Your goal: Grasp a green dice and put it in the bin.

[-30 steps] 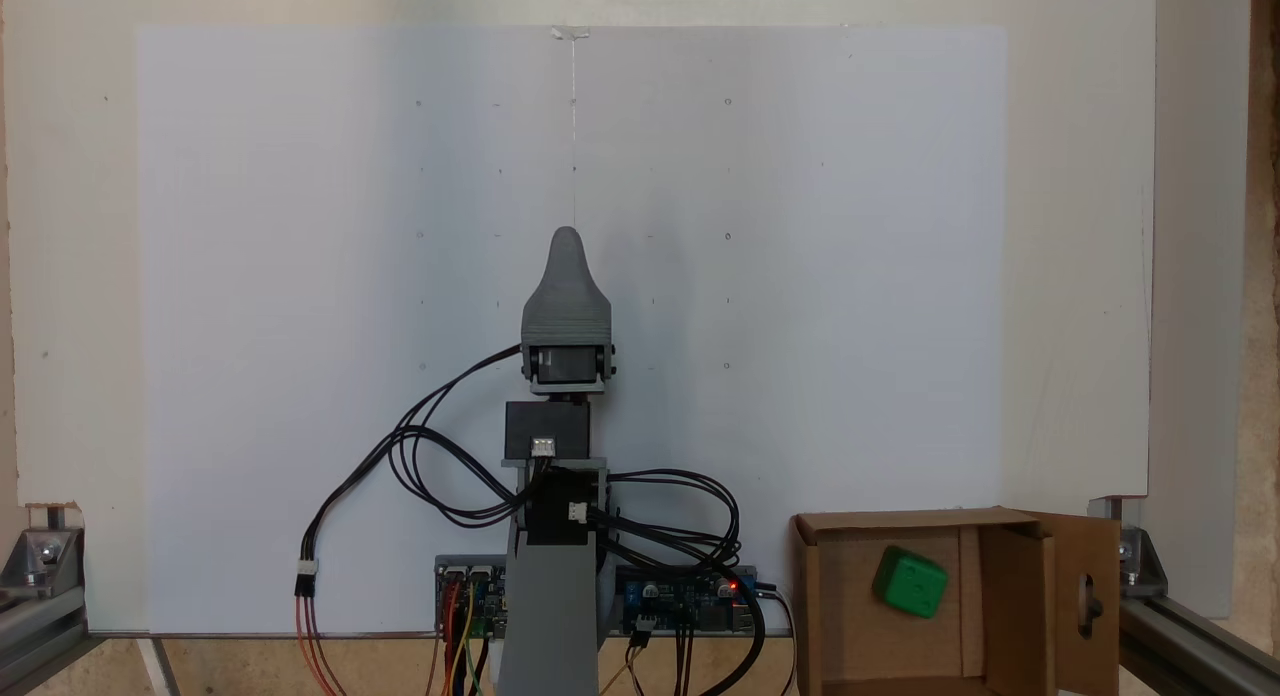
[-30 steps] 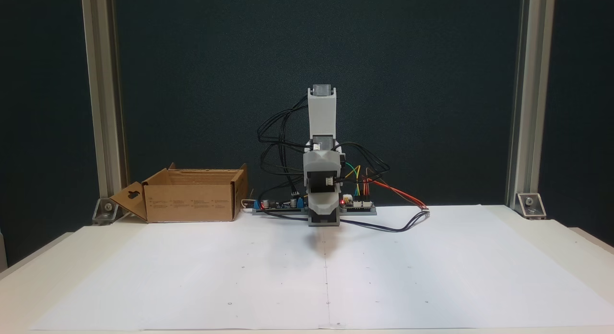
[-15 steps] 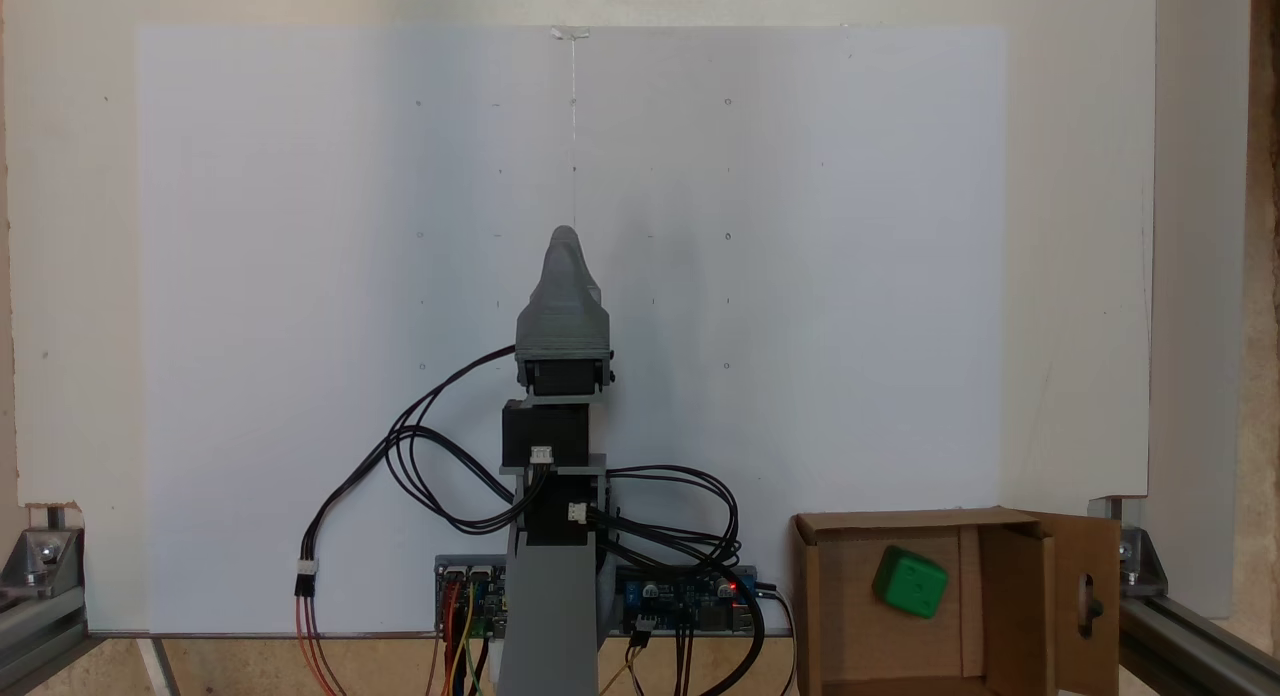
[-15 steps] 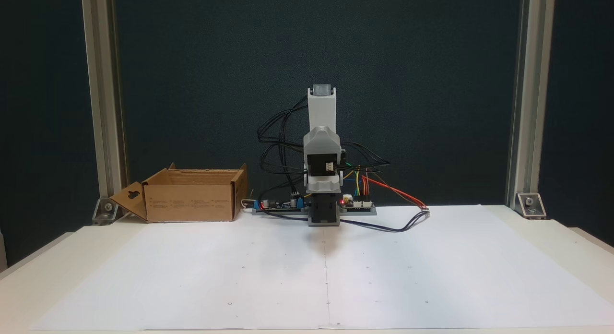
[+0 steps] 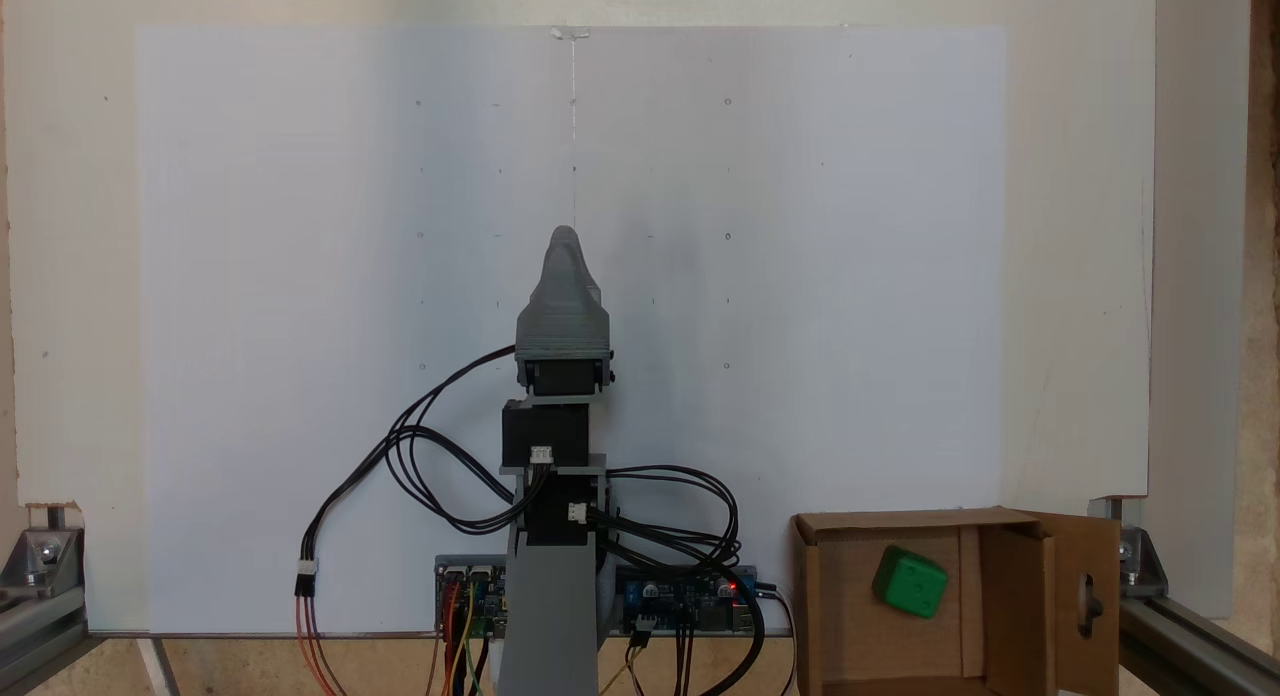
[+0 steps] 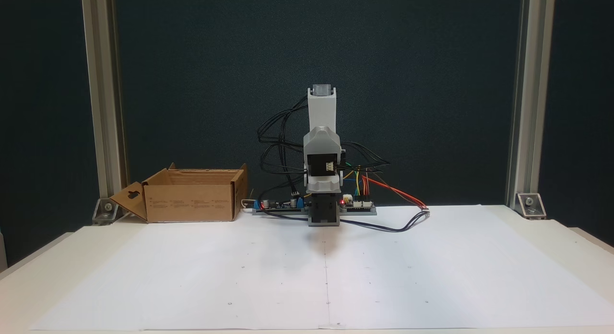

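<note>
1. One small bright green plastic dice with rounded corners lies inside one brown corrugated cardboard bin, resting on the bin's floor and turned at an angle, nearer the bin's upper left part in the fixed view from above.
2. The bin stands at the lower right of that view, just beside the control boards; in the fixed view from the front the same bin sits at the left on the tabletop, over the paper's far left corner, and the dice is hidden by its walls.
3. One side flap with an oval handle cut-out folds outward from the bin; the front view shows it slanting down to the left.
4. One grey and black hobby arm rises at the middle of the near edge, folded back on itself, well apart from the bin.
5. Its single grey pincer points out over the paper; the jaws lie one behind the other, so I cannot tell whether they are apart or together. Nothing green shows at it.
6. One large white paper sheet, marked with small dots, covers the pale tabletop.
7. Two circuit boards sit at the arm's base, one with a red light, with black, red, yellow and orange wires looping around them.
8. Two upright aluminium frame posts stand at the back corners in the front view.
</note>
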